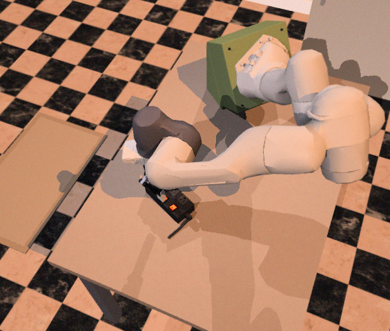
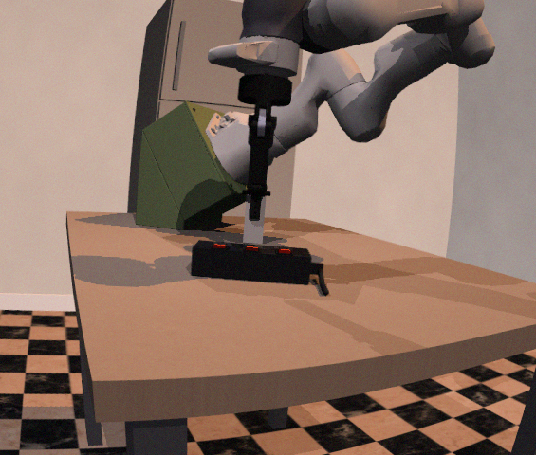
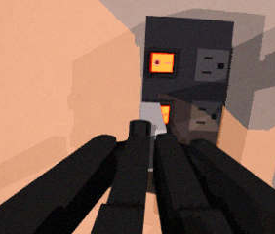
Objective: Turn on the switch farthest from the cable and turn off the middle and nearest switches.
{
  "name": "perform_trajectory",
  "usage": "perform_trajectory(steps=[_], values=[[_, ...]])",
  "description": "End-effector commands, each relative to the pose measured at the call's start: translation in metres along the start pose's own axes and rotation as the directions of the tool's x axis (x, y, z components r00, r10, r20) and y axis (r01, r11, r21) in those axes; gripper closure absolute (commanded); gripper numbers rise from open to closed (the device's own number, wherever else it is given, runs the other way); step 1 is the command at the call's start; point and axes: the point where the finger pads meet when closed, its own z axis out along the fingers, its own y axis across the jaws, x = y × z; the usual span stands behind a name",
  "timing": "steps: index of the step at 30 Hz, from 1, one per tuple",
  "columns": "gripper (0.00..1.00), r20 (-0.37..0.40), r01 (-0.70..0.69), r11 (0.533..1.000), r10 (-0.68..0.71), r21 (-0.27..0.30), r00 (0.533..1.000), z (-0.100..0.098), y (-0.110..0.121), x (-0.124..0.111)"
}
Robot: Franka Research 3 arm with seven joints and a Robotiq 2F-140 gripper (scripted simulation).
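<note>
Fingers pressed together and empty, the gripper (image 2: 254, 233) meets the power strip's (image 2: 253, 264) middle switch (image 2: 251, 248); off-centre pressure could skid it across the desk (image 2: 218, 337).

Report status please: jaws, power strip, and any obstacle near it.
Gripper jaws shut, empty, tips down at middle switch. Power strip flat on table, right way up; switch nearest cable lit. Nothing in the way.
</note>
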Motion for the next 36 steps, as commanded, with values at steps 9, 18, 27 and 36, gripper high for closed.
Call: perform_trajectory(steps=[9,18,27,36], values=[[1.0,-0.001,0.001,1.0,-0.001,0.001,1.0,0.003,0.0,0.001],[1.0,-0.001,0.001,1.0,-0.001,0.001,1.0,0.007,0.0,0.001],[1.0,-0.001,0.001,1.0,-0.001,0.001,1.0,0.011,0.0,0.001],[1.0,-0.001,0.001,1.0,-0.001,0.001,1.0,0.012,0.0,0.001]])
